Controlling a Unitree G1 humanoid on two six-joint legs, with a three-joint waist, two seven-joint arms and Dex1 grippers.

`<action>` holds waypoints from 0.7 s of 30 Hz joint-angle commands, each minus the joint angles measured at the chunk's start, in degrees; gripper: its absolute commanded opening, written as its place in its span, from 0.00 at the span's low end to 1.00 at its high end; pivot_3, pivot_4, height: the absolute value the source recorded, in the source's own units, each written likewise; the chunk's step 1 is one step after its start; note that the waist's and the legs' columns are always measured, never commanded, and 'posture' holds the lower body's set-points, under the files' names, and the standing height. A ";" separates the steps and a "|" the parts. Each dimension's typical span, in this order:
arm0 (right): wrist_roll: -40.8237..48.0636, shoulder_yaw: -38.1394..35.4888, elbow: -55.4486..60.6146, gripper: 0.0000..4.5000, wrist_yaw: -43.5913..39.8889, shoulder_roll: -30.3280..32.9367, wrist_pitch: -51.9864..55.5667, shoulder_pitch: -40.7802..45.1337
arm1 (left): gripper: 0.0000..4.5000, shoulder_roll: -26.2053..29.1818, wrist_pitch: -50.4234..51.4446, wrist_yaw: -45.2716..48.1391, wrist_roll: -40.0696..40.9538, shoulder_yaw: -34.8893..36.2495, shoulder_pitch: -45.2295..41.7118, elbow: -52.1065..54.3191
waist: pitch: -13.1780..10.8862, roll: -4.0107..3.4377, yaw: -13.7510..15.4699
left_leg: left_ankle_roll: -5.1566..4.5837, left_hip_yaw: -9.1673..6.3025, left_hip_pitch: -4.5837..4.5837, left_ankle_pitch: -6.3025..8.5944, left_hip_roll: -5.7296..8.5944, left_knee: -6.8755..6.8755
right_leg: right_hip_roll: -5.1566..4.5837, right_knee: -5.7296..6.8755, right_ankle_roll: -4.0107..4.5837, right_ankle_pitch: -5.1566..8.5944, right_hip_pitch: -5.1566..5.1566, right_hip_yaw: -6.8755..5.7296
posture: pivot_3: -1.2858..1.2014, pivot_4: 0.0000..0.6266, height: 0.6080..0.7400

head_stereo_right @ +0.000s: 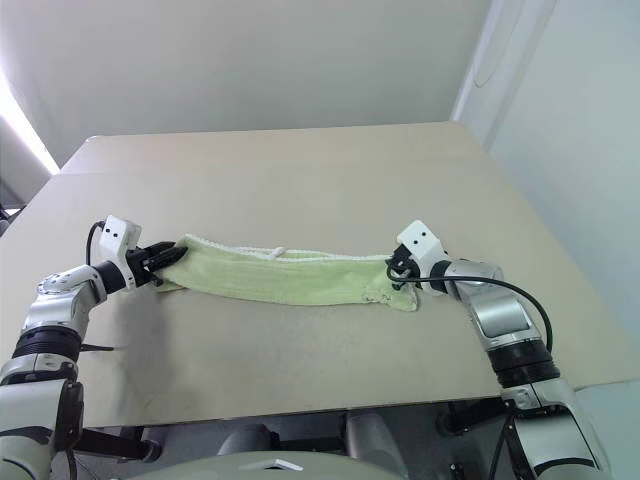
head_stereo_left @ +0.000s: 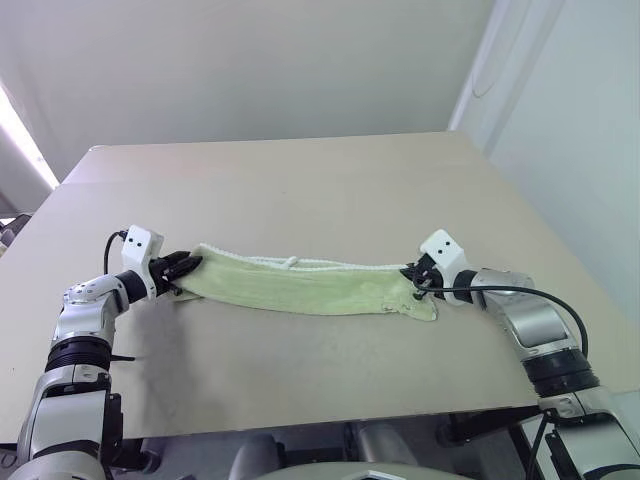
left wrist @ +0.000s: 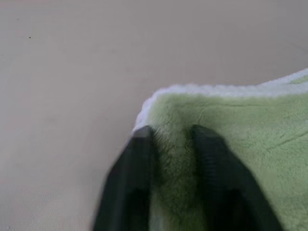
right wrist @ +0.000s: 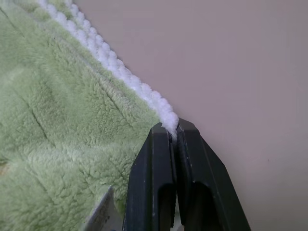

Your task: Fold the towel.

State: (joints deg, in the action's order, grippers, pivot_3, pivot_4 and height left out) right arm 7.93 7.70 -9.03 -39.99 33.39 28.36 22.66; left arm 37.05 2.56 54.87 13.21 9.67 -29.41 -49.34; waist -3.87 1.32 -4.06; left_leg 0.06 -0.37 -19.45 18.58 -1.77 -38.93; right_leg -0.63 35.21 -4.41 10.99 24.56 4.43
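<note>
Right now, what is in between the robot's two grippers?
The towel stretches between them on the table: the left gripper at one end, the right gripper pinching the other, as both eye views show.

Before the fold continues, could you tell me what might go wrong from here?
The left gripper has its fingers parted with pile bunched between them, so that end of the towel may slip free and leave the fold lopsided. The right gripper pinches only the white edging at the corner, a thin hold that a tug could pull loose. The towel sags in a narrow band between both, so layers may land uneven.
</note>
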 commanded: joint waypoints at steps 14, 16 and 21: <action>6.66 -9.58 3.60 0.78 2.48 -2.28 10.89 4.52 | 1.00 4.62 8.75 3.60 1.96 2.30 0.14 8.43 | 0.00 0.00 0.01 | 0.00 -0.02 0.00 0.00 -0.01 0.00 | 0.01 0.03 0.01 0.00 0.01 0.00 | 0.52 0.00 0.79; 12.06 -14.29 5.88 0.78 2.58 -2.26 19.10 5.28 | 1.00 5.56 11.78 4.49 4.73 4.57 -1.55 8.63 | 0.00 -0.01 0.03 | 0.00 -0.02 -0.01 0.00 -0.01 0.00 | 0.00 0.03 0.01 0.00 0.02 0.00 | 0.52 0.00 0.79; 28.68 -28.82 10.86 0.78 3.92 -4.09 46.69 7.03 | 1.00 8.41 22.56 11.56 9.36 4.09 -3.32 14.35 | 0.00 -0.01 0.10 | 0.00 -0.05 -0.05 0.00 -0.02 0.00 | 0.00 0.04 0.01 0.00 0.02 -0.01 | 0.52 0.00 0.79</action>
State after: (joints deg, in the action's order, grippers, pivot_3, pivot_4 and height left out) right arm 30.74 -16.34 -1.16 -36.31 29.95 66.72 28.02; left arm 43.99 21.57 63.70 20.51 13.90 -30.58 -38.67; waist -3.88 1.31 -3.95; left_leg 0.06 -0.42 -19.49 18.58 -1.79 -38.93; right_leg -0.62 35.24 -4.40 10.99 24.58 4.42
